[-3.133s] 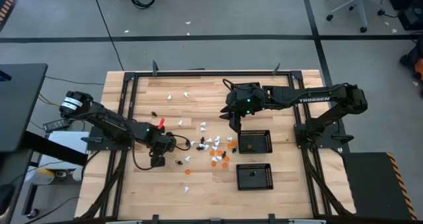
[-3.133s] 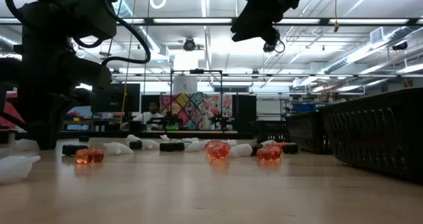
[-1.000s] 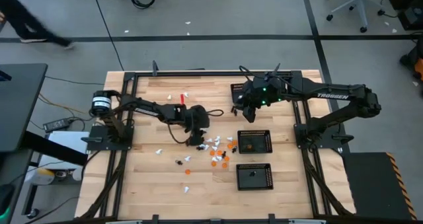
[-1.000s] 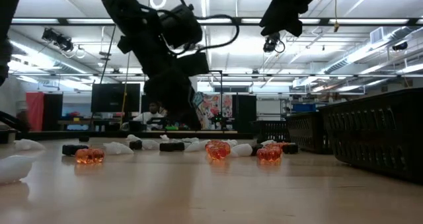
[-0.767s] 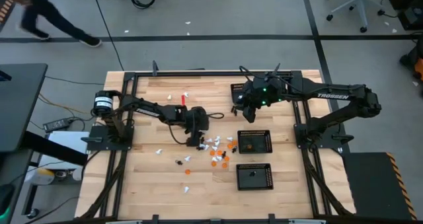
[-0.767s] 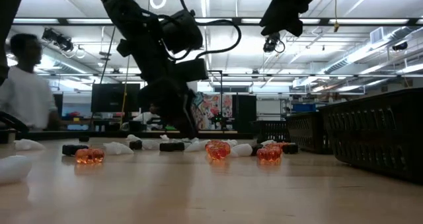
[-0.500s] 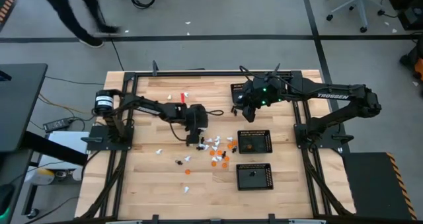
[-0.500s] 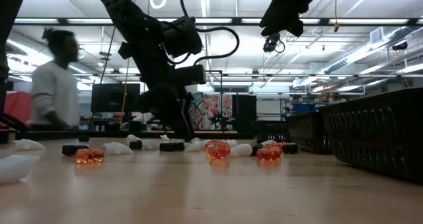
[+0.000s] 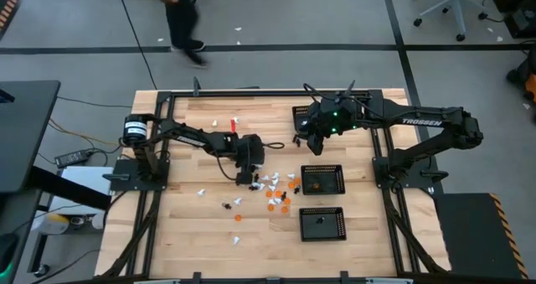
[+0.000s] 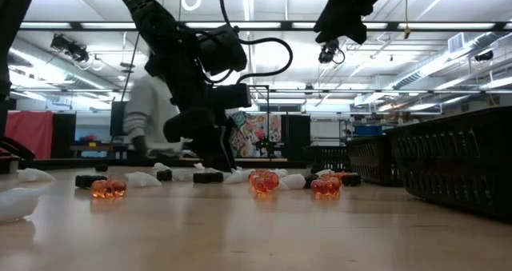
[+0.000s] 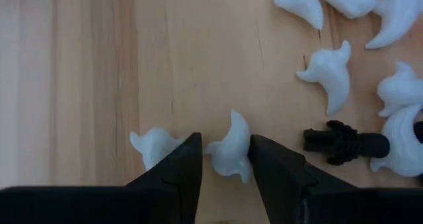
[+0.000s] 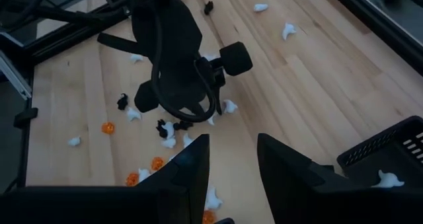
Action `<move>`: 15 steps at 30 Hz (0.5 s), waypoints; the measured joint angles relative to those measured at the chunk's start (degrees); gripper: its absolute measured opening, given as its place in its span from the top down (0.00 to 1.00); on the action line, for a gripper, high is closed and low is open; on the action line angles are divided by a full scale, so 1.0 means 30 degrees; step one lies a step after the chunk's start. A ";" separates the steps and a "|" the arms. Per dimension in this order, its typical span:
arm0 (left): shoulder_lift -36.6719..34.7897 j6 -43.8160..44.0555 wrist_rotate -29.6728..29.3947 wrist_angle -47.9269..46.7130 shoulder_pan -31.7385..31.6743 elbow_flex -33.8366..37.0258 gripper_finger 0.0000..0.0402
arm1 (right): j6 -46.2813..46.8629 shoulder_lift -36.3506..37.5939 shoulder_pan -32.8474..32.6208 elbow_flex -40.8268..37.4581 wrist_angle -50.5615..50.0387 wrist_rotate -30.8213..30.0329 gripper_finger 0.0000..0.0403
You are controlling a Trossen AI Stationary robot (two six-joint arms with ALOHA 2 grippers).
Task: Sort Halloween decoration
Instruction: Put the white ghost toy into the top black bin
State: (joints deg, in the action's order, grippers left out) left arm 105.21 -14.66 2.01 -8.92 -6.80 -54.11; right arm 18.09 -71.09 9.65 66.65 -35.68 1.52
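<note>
White ghost figure (image 11: 230, 147) sits between left hand (image 11: 225, 159) fingers

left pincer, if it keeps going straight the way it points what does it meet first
The left pincer points down at the table; a white ghost figure already sits between its fingers, so it would meet that first, then the wood beneath.

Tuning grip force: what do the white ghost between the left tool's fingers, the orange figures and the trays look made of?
White ghost: looks like matte moulded plastic or rubber, with smooth rounded edges; I cannot tell which. Orange figures: translucent glossy plastic, since light glows through them. Trays: black rigid mesh, metal or plastic unclear. Left tool straddles the ghost.
</note>
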 joint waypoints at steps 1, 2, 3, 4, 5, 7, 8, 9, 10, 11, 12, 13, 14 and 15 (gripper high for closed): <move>0.0002 0.0000 -0.0017 -0.0013 0.0006 0.0000 0.69 | 0.0000 0.0004 0.0003 0.0000 -0.0007 0.0000 0.67; 0.0007 0.0001 -0.0010 -0.0026 0.0011 0.0000 0.71 | 0.0000 0.0001 0.0000 0.0000 0.0000 0.0000 0.67; 0.0007 0.0007 -0.0010 -0.0033 0.0019 0.0000 0.73 | 0.0000 0.0006 0.0000 0.0000 -0.0006 0.0000 0.67; 0.0015 0.0007 -0.0010 -0.0033 0.0019 0.0007 0.75 | 0.0000 0.0003 0.0000 0.0000 -0.0003 0.0000 0.67; 0.0021 0.0007 -0.0022 -0.0041 0.0019 0.0007 0.77 | 0.0000 0.0000 0.0000 0.0000 -0.0007 0.0000 0.67; 0.0022 0.0093 -0.0151 -0.0045 0.0033 0.0010 0.80 | -0.0015 0.0002 0.0000 0.0000 -0.0002 0.0000 0.67; 0.0022 0.0143 -0.0160 -0.0093 0.0033 -0.0027 0.81 | -0.0017 0.0004 0.0000 0.0000 -0.0007 0.0000 0.67; 0.0025 0.0241 -0.0187 -0.0138 0.0026 -0.0072 0.82 | -0.0022 0.0000 0.0000 0.0000 -0.0001 0.0000 0.67; 0.0039 0.0362 -0.0212 -0.0187 0.0033 -0.0142 0.83 | -0.0022 0.0000 0.0000 0.0000 -0.0007 0.0000 0.67; 0.0055 0.0509 -0.0231 -0.0251 0.0026 -0.0228 0.83 | -0.0016 0.0006 0.0000 0.0000 -0.0007 0.0000 0.67; 0.0073 0.0697 -0.0251 -0.0264 0.0025 -0.0341 0.82 | -0.0017 0.0003 0.0000 0.0000 -0.0007 0.0000 0.67; 0.0073 0.0918 -0.0251 -0.0291 0.0018 -0.0475 0.82 | -0.0026 0.0003 0.0000 0.0000 -0.0007 0.0000 0.67; 0.0086 0.1041 -0.0237 -0.0294 -0.0022 -0.0612 0.81 | -0.0039 0.0007 0.0000 0.0000 -0.0007 0.0000 0.67; 0.0112 0.1112 -0.0229 -0.0294 -0.0055 -0.0725 0.81 | -0.0046 0.0005 0.0000 0.0000 -0.0007 0.0000 0.67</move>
State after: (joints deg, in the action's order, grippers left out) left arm 105.54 -11.32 1.32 -9.80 -6.96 -56.28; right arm 17.95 -71.08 9.65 66.65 -35.70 1.52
